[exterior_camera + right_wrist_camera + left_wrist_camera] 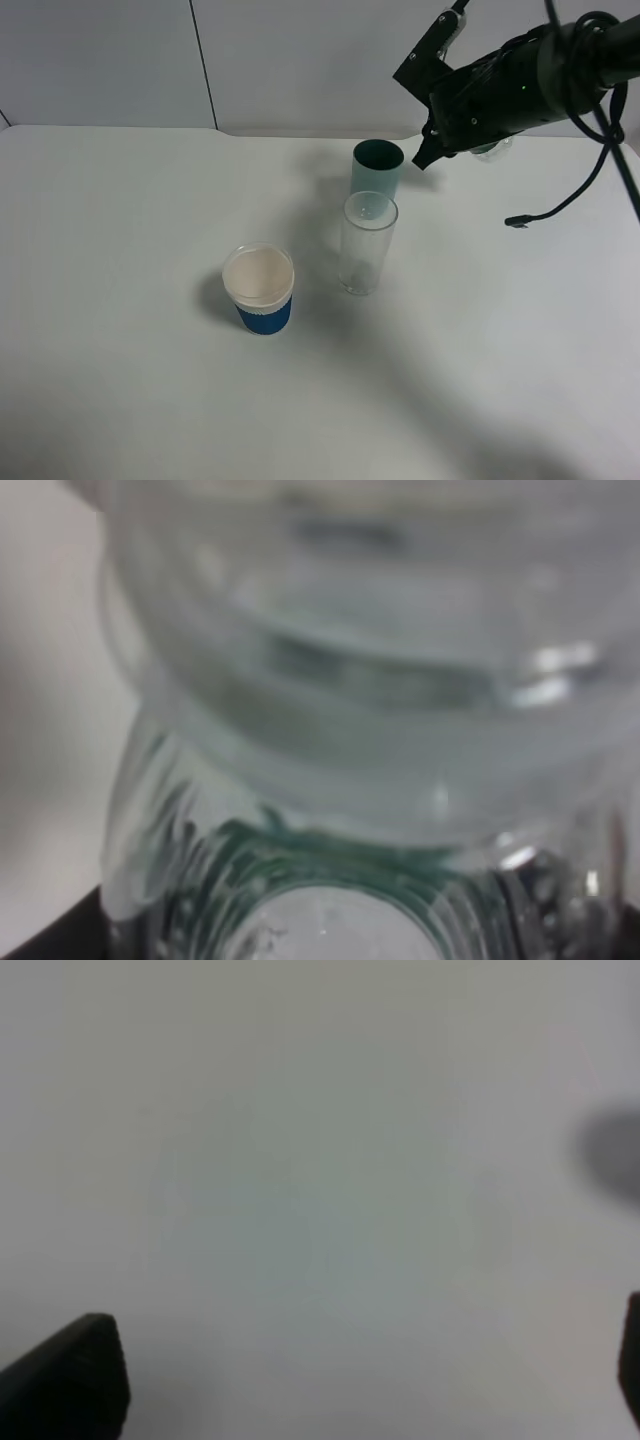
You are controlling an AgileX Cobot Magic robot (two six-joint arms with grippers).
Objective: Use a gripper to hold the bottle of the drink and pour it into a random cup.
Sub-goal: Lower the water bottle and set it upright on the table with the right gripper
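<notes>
In right end effector [434,150], bottle [350,730]

Cup [377,170] stands directly behind the tumbler [366,245]; they overlap in the high view, so I cannot judge the gap. My right gripper [432,152], jaws filled by the bottle [350,730], hangs just right of the cup's rim. Paper cup [260,290] stands left of the tumbler, with open table [120,250] between. Cable [517,222] droops at right. My left gripper [350,1380], jaws wide, faces bare surface.
</notes>
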